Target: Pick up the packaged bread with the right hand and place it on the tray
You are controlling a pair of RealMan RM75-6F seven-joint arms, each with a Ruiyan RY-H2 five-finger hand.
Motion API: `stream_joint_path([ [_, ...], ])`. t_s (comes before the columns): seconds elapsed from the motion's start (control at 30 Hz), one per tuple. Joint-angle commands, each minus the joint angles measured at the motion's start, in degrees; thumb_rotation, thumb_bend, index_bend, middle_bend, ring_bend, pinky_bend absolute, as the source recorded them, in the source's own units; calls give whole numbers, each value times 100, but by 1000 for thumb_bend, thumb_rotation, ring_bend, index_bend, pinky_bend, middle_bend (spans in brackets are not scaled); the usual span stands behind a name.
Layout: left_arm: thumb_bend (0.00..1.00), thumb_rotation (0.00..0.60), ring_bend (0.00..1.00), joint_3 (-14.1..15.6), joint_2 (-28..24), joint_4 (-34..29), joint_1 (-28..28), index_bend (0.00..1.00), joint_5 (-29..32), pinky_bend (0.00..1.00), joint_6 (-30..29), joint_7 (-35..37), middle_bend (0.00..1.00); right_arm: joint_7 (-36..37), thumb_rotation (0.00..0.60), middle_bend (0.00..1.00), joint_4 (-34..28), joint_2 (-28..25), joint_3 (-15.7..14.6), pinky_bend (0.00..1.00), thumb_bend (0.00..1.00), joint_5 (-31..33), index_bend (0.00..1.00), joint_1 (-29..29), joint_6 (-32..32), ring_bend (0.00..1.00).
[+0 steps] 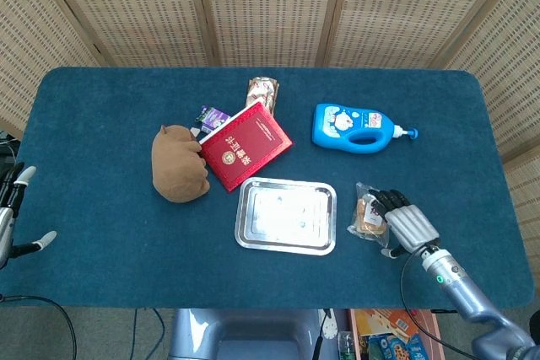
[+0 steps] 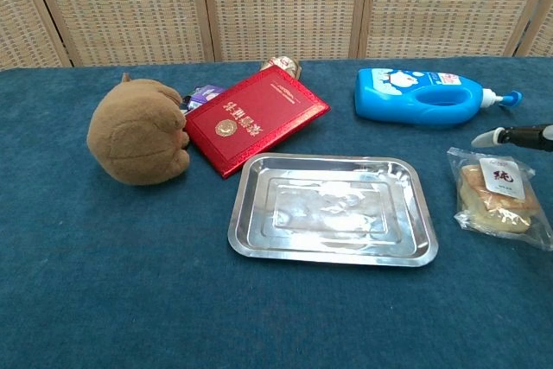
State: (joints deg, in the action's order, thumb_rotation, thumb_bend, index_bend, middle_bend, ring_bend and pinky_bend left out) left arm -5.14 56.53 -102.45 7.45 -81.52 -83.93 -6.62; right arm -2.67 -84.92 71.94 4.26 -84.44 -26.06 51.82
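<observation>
The packaged bread (image 1: pixel 369 214) (image 2: pixel 495 195) lies in clear wrap on the blue cloth, just right of the steel tray (image 1: pixel 285 244) (image 2: pixel 331 251). My right hand (image 1: pixel 403 221) hovers at the bread's right side with its fingers spread and nothing in it; in the chest view only one fingertip (image 2: pixel 489 137) shows above the packet. At the table's left edge my left hand (image 1: pixel 13 217) stays open, out of the chest view.
A blue detergent bottle (image 1: pixel 357 126) lies behind the bread. A red book (image 1: pixel 245 146), a brown plush toy (image 1: pixel 179 164), a purple packet (image 1: pixel 212 115) and a wrapped snack (image 1: pixel 261 90) sit left of the tray.
</observation>
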Motion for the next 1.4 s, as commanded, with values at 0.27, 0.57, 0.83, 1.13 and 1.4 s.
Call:
stream_joint_path([
  [0.27,0,600,0,-19,-16,5,-12,0,68,0,8,58,0,-1485,600,100,627,694,180,126,0,1072,123,-348,-329,50],
  [0.57,0,600,0,-25,-47,27,2,0,89,0,56,159,0,-1156,600,530,425,729,245,590,153,761,541,-369,193,422],
  [0.83,0,600,0,-53,-58,55,57,0,177,0,176,244,0,-1644,600,531,-802,202,645,590,169,646,541,-969,14,422],
  [1.13,0,600,0,-95,-63,128,143,0,267,0,323,328,0,-3196,600,531,-952,907,957,590,169,2303,541,-2302,-973,422],
  [1.4,0,600,0,-126,-108,193,173,0,395,0,438,504,0,-4168,600,529,-712,1591,745,588,167,3283,541,-2990,-752,422],
])
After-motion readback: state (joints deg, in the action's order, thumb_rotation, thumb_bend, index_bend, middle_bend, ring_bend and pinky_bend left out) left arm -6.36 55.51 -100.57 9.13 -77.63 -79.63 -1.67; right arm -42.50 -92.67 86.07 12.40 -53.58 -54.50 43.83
